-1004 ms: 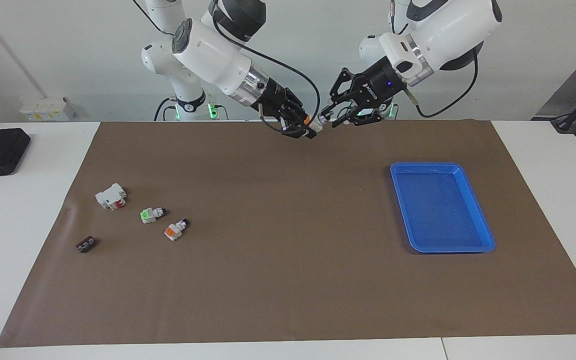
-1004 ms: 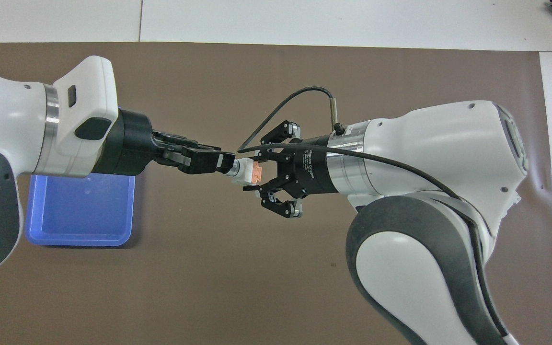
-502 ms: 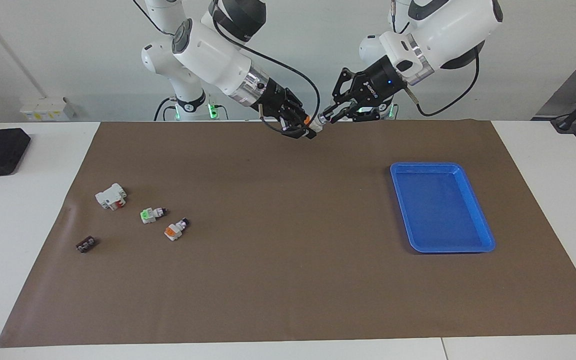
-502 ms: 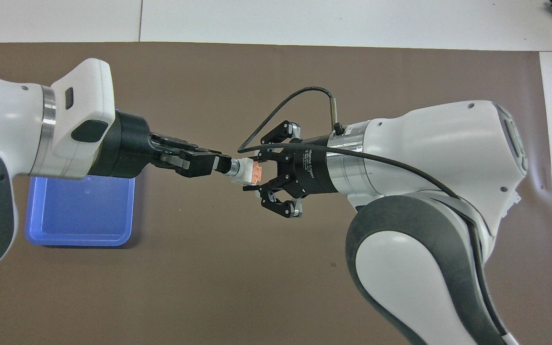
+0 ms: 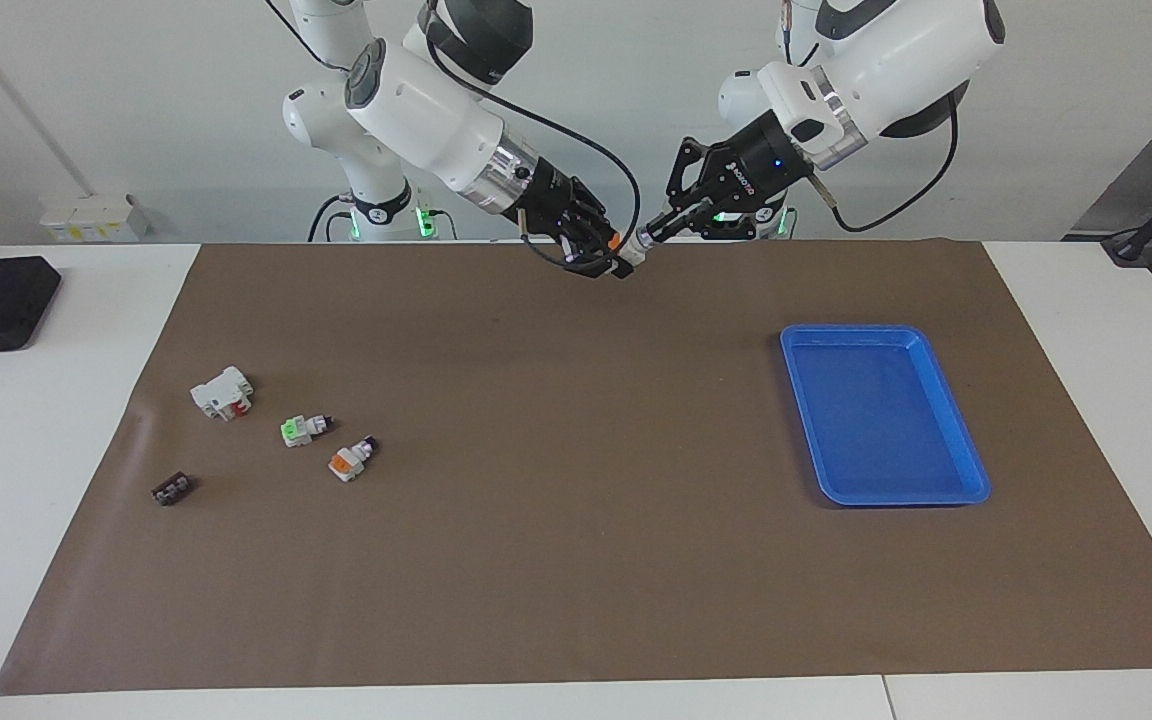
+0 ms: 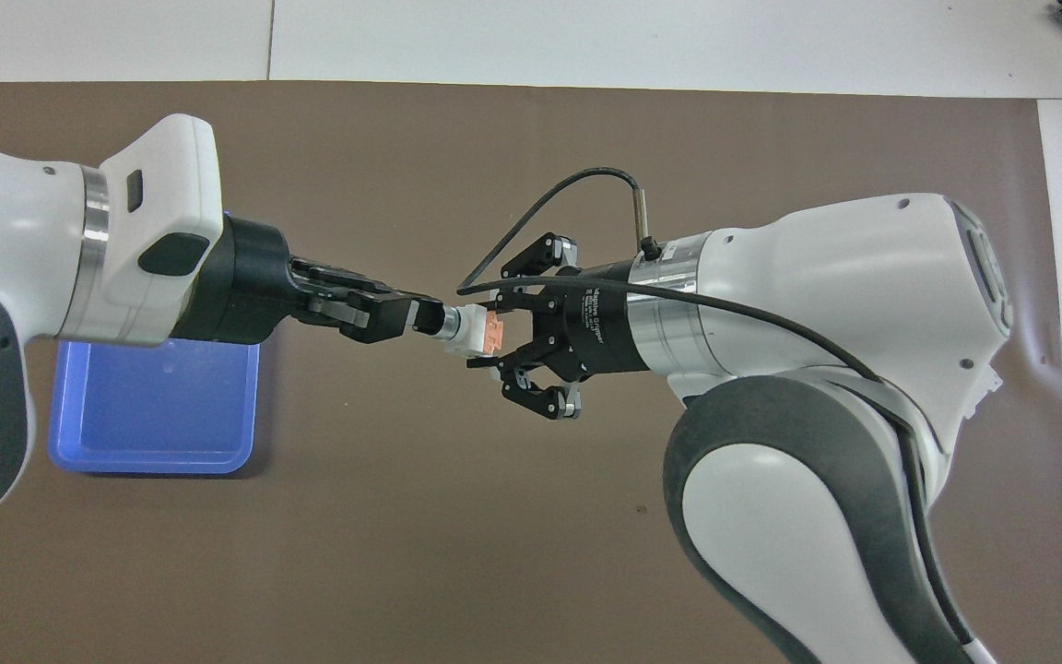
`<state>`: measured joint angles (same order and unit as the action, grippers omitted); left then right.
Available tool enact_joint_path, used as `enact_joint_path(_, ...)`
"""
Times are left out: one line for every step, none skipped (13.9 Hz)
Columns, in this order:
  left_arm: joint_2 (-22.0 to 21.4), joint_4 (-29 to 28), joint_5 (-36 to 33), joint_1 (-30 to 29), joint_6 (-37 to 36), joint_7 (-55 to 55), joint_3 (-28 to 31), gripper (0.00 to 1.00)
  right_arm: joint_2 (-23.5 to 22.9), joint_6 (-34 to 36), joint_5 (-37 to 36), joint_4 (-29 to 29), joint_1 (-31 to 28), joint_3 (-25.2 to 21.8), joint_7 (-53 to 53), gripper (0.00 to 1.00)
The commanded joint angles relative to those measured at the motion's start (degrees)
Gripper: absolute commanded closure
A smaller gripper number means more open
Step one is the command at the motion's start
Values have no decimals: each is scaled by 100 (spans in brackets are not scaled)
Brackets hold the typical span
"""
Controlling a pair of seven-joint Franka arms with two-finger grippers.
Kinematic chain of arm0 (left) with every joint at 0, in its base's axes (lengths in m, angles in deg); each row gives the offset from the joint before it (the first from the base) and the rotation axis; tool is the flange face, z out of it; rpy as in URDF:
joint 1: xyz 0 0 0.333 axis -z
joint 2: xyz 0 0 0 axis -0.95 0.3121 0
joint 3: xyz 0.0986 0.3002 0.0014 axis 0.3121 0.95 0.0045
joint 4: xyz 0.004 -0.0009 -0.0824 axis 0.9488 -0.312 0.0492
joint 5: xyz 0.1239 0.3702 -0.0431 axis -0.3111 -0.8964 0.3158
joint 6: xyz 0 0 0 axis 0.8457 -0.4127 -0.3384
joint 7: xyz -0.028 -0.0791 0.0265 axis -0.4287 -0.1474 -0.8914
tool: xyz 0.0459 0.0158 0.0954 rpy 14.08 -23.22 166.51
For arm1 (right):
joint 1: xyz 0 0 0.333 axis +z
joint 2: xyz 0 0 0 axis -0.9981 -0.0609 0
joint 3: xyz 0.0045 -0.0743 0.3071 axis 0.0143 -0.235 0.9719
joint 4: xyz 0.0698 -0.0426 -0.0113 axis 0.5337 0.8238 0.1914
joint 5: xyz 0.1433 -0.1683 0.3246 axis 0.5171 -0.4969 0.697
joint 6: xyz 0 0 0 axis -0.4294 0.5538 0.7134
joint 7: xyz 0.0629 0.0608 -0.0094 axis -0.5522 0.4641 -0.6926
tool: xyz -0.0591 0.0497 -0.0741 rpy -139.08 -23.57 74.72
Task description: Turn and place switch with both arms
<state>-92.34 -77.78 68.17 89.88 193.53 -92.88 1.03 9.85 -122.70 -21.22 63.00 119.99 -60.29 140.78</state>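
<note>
The switch [image 5: 631, 250], white with an orange block and a dark round knob end, is held in the air between both grippers, over the middle of the brown mat's edge nearest the robots. My right gripper [image 5: 608, 258] is shut on its orange-and-white body [image 6: 480, 332]. My left gripper [image 5: 654, 232] is shut on the knob end. In the overhead view the left gripper [image 6: 416, 318] and the right gripper [image 6: 496, 334] point at each other, with the switch tilted between them, knob end higher.
A blue tray [image 5: 881, 415] lies toward the left arm's end. Toward the right arm's end lie a green-faced switch [image 5: 301, 430], a twin orange-and-white switch [image 5: 351, 460], a white-and-red block [image 5: 222, 392] and a small black part [image 5: 172, 489].
The left hand's fingers have drawn in around the knob end. The switch and the right gripper have barely moved.
</note>
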Motion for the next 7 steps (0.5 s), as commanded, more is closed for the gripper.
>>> enact_joint_path(-215, -302, 17, 57, -56, -35, 56, 100, -36, -30, 114, -75, 9, -21, 60, 100)
enact_joint_path(-258, -355, 17, 65, -56, -27, 56, 100, -36, -30, 114, -75, 9, -21, 69, 100)
enact_joint_path(-285, -442, 0, 66, -39, -9, 56, 100, -36, -30, 114, -75, 9, -21, 60, 100)
enact_joint_path(-311, -495, -44, 66, -47, 69, 56, 100, -36, -30, 114, -75, 9, -21, 69, 100)
enact_joint_path(-320, -522, -114, 74, -39, 323, 48, 100, -36, -30, 114, -75, 9, -21, 69, 100)
enact_joint_path(-320, -522, -150, 83, -39, 586, 30, 100, -36, -30, 114, -75, 9, -21, 69, 100)
enact_joint_path(-320, -522, -159, 92, -39, 711, 30, 100, -36, -30, 114, -75, 9, -21, 60, 100)
